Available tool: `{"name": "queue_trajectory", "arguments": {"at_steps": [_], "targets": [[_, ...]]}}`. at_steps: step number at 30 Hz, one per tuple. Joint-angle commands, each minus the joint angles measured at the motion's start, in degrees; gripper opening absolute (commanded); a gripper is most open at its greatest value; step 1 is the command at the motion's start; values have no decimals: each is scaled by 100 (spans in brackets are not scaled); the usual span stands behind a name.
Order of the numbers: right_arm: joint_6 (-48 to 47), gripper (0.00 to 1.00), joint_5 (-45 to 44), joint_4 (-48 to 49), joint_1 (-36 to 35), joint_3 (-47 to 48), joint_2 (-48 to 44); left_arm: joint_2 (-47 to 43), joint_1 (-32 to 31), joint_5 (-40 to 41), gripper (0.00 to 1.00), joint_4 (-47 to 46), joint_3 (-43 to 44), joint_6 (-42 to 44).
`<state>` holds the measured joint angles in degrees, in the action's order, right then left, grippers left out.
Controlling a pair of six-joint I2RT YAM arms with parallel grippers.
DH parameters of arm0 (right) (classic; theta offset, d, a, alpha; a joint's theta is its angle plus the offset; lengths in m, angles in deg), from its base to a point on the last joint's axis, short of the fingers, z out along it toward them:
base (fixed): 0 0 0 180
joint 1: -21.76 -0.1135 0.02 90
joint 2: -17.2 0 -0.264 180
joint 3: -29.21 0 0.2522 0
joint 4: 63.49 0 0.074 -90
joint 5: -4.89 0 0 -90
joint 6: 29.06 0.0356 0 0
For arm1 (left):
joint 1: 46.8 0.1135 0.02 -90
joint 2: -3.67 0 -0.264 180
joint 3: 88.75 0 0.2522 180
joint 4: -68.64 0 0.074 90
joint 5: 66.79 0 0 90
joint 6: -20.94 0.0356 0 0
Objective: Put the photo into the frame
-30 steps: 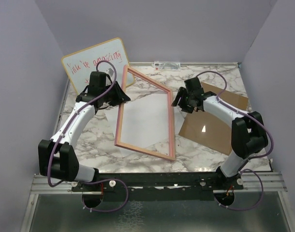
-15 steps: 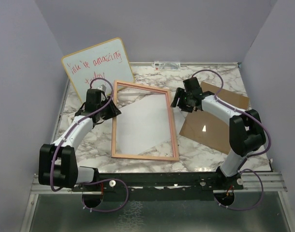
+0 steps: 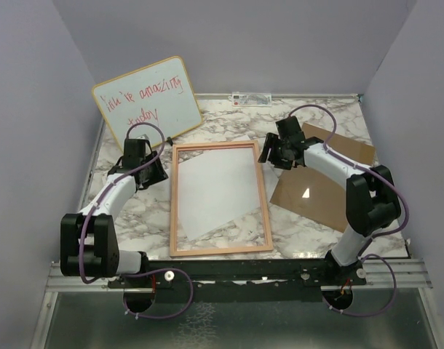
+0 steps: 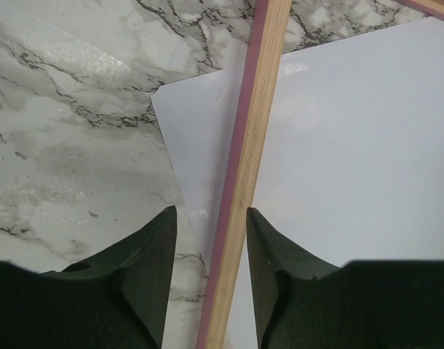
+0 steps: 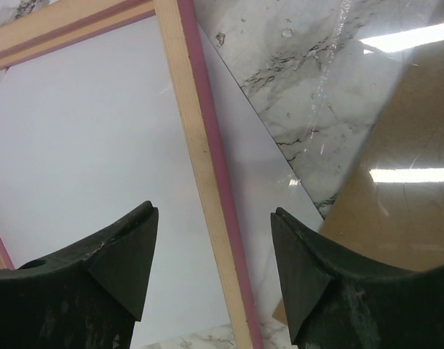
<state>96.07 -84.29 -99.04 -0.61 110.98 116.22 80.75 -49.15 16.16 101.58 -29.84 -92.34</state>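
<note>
**Inspector:** Start at the left. What stood there?

**Assistant:** A whiteboard (image 3: 148, 102) with red handwriting leaned at the back left corner of the marble table (image 3: 135, 218). Just in front of it was the left gripper (image 4: 210, 218), low over the table.

**Inspector:** State of that gripper?

**Assistant:** Its jaws were apart and stood just left of the left rail of the frame (image 3: 220, 251), near the far end of that rail. The top view showed a gap between them and the rail, so nothing was clamped.

**Inspector:** And the frame itself?

**Assistant:** It lay flat in the middle of the table, long sides running front to back.

**Inspector:** Location of the photo?

**Assistant:** The photo (image 3: 215, 189) lay on the table beneath the frame, white side up and skewed against it. One corner poked out past the left rail and another edge ran out past the right rail. It did not fill the opening, since marble showed in the near right part of it.

**Inspector:** The right side?

**Assistant:** The right gripper (image 5: 213, 218) hung over the far end of the right rail. Its jaws were wide apart, one on either side of the rail, and they touched nothing. Right of the frame, a brown board (image 3: 320, 193) lay flat under that arm, with a bright glint on its surface.
</note>
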Motion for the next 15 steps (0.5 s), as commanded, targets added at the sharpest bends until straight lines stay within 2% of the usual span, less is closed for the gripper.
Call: {"name": "queue_trajectory", "arguments": {"at_steps": [1,6,10,12,15], "targets": [[-143,68,-332,-242,48,193,-263,-38,24,-282,48,61,354,185],[-251,68,-130,-240,48,255,-180,120,25,-283,56,40,382,245],[-331,68,354,-187,47,218,-127,434,24,-193,57,-173,423,65],[-383,68,522,-161,40,213,-97,647,24,131,56,-251,534,-59],[-413,68,657,-168,41,213,-55,910,26,1046,56,-284,730,-288]]}}
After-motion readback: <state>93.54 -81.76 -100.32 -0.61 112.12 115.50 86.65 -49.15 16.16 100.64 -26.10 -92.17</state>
